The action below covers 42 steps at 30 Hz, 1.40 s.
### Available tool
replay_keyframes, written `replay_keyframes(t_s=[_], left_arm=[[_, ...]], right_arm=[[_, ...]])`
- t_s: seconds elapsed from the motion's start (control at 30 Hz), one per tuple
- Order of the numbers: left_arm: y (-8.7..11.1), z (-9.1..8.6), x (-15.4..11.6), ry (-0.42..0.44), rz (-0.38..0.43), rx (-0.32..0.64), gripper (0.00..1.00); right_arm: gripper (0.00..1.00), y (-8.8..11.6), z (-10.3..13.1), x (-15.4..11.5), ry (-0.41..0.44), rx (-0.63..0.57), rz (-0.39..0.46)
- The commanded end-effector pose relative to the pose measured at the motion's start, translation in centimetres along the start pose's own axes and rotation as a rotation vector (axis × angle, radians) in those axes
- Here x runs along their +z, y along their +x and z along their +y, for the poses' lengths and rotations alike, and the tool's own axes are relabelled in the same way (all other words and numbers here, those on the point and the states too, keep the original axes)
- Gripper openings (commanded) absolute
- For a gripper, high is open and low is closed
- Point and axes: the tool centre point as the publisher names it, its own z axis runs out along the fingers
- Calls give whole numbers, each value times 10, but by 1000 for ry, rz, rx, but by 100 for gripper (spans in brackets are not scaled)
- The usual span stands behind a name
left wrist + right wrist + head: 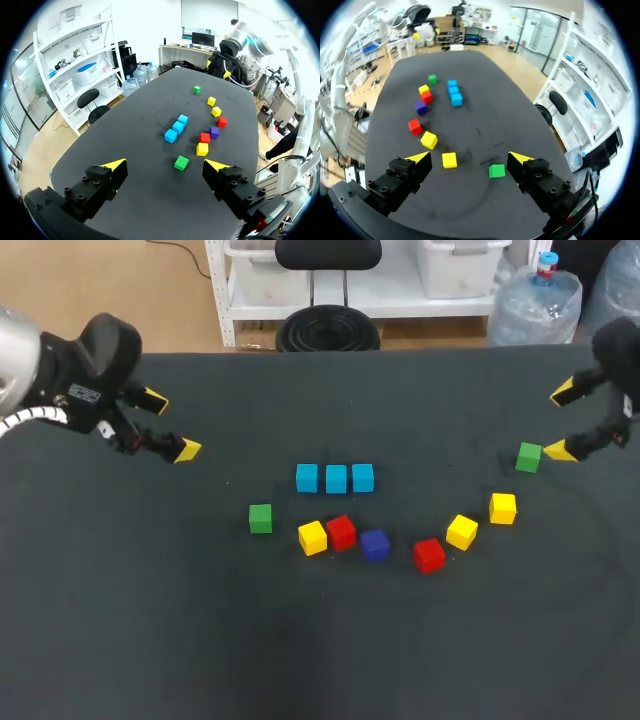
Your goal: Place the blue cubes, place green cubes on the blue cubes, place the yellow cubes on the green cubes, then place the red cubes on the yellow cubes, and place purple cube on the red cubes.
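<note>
Three blue cubes (pixel 335 478) sit in a closely spaced row mid-table, also visible as blue cubes (pixel 177 128) (pixel 454 92) in both wrist views. One green cube (pixel 260 518) lies left of them, ahead of my open left gripper (pixel 170 425) (pixel 165 166). Another green cube (pixel 529 457) (pixel 496 171) rests near my open right gripper (pixel 562 421) (pixel 470 158), between its yellow tips and nearer one. Yellow cubes (pixel 312 537) (pixel 461 531) (pixel 503 507), red cubes (pixel 341 532) (pixel 429 554) and a purple cube (pixel 374 545) form an arc in front of the blue row.
The black table (pixel 150 620) has wide bare room at the front and at both sides of the cubes. Its far edge runs behind the grippers.
</note>
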Motion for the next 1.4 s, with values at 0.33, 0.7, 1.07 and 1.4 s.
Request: replay_keyframes(t_s=[0.33,0.7,1.07,1.4], left_arm=[[-1,0,0,-3,8,-2,100],[-1,0,0,-3,8,-2,100],[-1,0,0,-3,8,-2,100],[-1,0,0,-3,8,-2,100]], right_arm=[[100,9,-1,22,-165,-145,131],[100,28,9,38,-220,-186,209],[100,51,-14,42,-112,-36,269],[100,66,-25,55,-72,10,319]])
